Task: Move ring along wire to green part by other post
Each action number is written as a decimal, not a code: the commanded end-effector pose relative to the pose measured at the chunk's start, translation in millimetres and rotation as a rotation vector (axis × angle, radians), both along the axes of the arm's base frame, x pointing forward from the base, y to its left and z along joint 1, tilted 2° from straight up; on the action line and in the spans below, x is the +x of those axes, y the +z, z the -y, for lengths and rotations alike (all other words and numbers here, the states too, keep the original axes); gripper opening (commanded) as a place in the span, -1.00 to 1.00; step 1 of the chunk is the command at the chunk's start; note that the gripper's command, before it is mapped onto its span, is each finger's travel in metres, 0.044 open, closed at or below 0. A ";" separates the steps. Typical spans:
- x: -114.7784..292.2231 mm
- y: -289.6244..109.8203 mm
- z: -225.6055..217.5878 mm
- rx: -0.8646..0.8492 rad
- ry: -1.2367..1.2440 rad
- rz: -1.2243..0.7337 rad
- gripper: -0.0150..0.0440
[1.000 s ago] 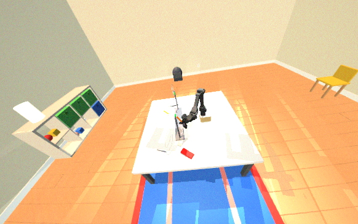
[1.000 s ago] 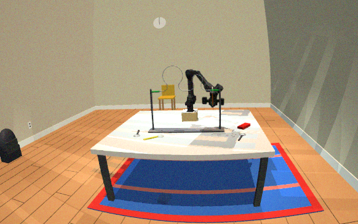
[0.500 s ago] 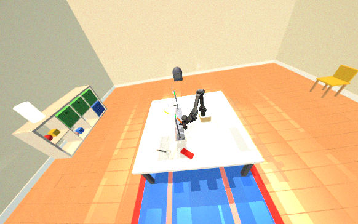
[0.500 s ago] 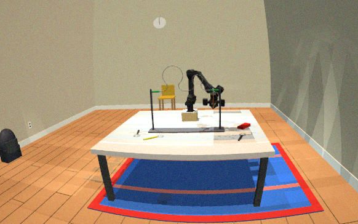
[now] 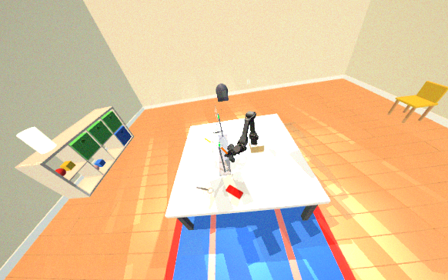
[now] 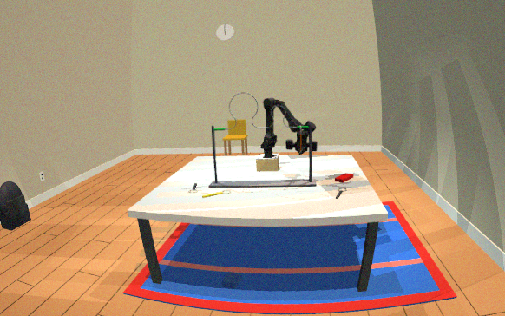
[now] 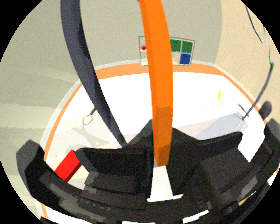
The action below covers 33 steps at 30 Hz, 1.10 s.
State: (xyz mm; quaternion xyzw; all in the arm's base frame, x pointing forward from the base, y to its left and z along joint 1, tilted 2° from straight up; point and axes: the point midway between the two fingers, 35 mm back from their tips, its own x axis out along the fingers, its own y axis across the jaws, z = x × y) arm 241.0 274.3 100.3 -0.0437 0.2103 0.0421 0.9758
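The gripper [image 5: 228, 154] [image 6: 301, 148] [image 7: 153, 121] has its fingers closed to a narrow gap on the orange handle [image 5: 224, 150] [image 6: 300, 140] [image 7: 160, 75], gripping its lower end. The handle stands roughly upright in the exterior view, at the green part [image 5: 218, 145] [image 6: 303, 127] beside the post [image 5: 223, 161] [image 6: 310, 156] [image 7: 83, 62] on that view's right. The ring itself is too small to make out there and lies beyond the top edge of the wrist view; whether it touches the wire cannot be told. The thin grey wire [image 6: 243, 93] rises in a large loop between the posts. The other green part [image 5: 218, 116] [image 6: 219, 129] [image 7: 271, 65] adjoins the opposite post [image 5: 220, 125] [image 6: 214, 156] [image 7: 258, 94], well apart from the gripper. Both posts stand on one long base plate [image 6: 263, 184]. On the white table [image 5: 291, 185] [image 6: 254, 213] [image 7: 126, 87], a red block [image 5: 234, 191] [image 6: 344, 178] [image 7: 68, 166] lies near a dark-handled loop tool [image 5: 204, 188] [image 6: 339, 194] [image 7: 87, 119]. A yellow-handled tool [image 5: 208, 140] [image 6: 213, 194] [image 7: 219, 94] lies near the base plate. The arm [image 5: 245, 135] [image 6: 270, 123] stands on a tan block [image 5: 256, 148] [image 6: 267, 164].
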 end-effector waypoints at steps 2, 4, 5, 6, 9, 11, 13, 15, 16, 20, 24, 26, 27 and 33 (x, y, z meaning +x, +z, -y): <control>0.1 -0.8 0.5 0.002 -0.005 0.001 -1.00; 0.1 -0.8 0.5 0.002 -0.005 0.001 -1.00; 0.1 -0.8 0.5 0.002 -0.005 0.001 -1.00; 0.1 -0.8 0.5 0.002 -0.005 0.001 -1.00; 0.1 -0.8 0.5 0.002 -0.005 0.001 -1.00; 0.0 -0.1 0.0 0.000 0.000 0.000 -0.82; 0.0 -0.1 0.0 0.000 0.000 0.000 -0.64; 0.0 -0.1 0.0 0.000 0.000 0.000 -0.47; 0.0 -0.1 0.0 0.000 0.000 0.000 -0.38; -0.6 0.1 0.0 0.000 0.000 0.000 -0.02; -9.3 3.0 -0.2 0.000 -0.002 -0.004 0.05; -16.6 5.8 -0.1 0.001 -0.004 -0.006 0.05; -20.5 7.4 0.1 0.001 -0.004 -0.007 0.05; -43.1 18.0 2.9 0.002 -0.005 -0.003 0.05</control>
